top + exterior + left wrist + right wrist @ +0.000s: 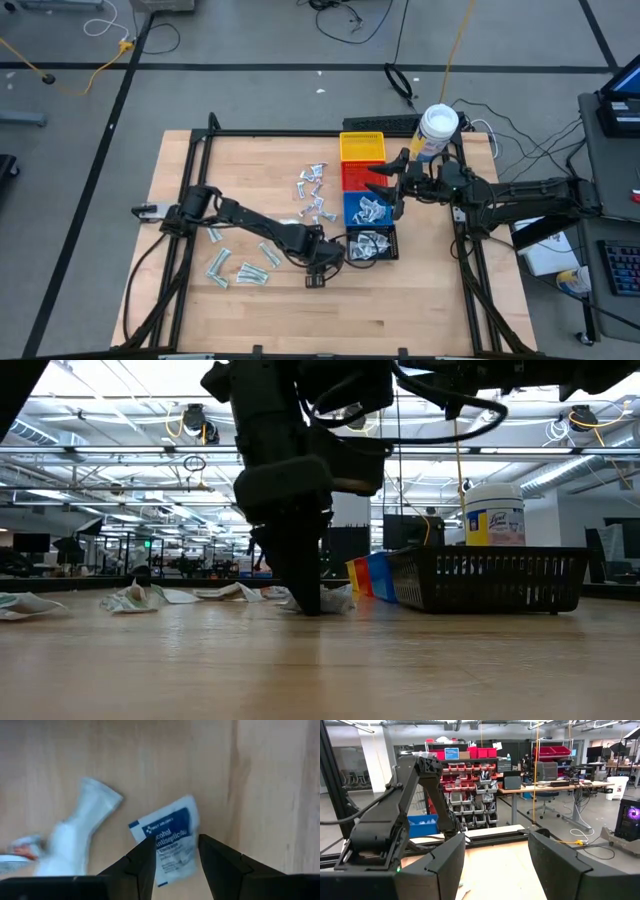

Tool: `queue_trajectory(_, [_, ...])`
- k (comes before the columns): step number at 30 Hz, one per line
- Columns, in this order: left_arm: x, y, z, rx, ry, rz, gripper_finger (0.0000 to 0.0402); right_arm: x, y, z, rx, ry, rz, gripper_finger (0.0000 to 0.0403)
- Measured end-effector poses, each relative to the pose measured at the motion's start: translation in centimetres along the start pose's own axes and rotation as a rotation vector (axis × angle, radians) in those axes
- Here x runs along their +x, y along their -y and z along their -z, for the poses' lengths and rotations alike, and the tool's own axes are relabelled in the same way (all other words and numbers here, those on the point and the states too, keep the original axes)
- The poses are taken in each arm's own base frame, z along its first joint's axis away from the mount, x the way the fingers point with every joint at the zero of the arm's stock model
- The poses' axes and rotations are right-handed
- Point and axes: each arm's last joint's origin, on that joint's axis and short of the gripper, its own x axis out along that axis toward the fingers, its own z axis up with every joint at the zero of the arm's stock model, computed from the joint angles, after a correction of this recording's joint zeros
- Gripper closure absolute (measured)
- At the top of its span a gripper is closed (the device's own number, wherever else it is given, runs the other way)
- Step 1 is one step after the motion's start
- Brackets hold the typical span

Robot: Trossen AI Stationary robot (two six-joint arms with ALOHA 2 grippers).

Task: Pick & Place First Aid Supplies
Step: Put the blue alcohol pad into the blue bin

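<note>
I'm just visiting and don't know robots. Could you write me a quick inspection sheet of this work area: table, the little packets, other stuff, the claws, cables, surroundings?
Surface: wooden table in a black frame.
Job's things: first aid packets scattered mid-table, more at the left; some already lie in the blue bin and the black bin.
Clutter: yellow bin, red bin, white jar.
Grippers: left gripper low at the table, open, its fingers either side of an alcohol wipe packet; right gripper above the bins, open, empty.
Cables: several on the floor beyond the table.
Surroundings: shelving and desks; no people seen.
</note>
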Motion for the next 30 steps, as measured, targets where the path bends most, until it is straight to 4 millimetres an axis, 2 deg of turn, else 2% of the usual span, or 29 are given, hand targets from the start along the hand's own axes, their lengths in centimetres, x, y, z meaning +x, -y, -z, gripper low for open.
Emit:
queue_trajectory(8, [0.4, 0.0, -0.2, -0.018, 0.012, 0.009, 0.0259, 0.0, 0.0, 0.1, -0.001, -0.011, 0.001, 0.019])
queue_trajectory(11, [0.4, -0.1, -0.1, -0.024, 0.004, 0.005, 0.0306, 0.0, 0.0, 0.1, 0.0, -0.007, 0.001, 0.019])
queue_trajectory(14, [0.4, -0.2, 0.0, -0.044, -0.009, 0.004, 0.0377, 0.0, 0.0, 0.0, 0.0, 0.001, 0.0, 0.019])
queue_trajectory(16, [0.3, -0.2, 0.0, -0.065, -0.013, 0.016, 0.039, 0.0, 0.0, 0.0, 0.0, 0.002, 0.0, 0.019])
queue_trajectory(21, [-1.6, -0.4, -0.2, -0.011, 0.019, 0.04, 0.0398, 0.0, 0.0, -0.1, 0.038, 0.007, 0.0, 0.019])
queue_trajectory(26, [-4.6, -1.3, -1.6, 0.09, 0.247, 0.121, 0.0399, 0.0, 0.0, -0.1, 0.056, 0.006, 0.0, 0.019])
queue_trajectory(30, [-5.7, -3.3, -0.7, 0.06, 0.434, 0.169, 0.04, 0.0, 0.0, -0.1, 0.056, 0.005, 0.002, 0.019])
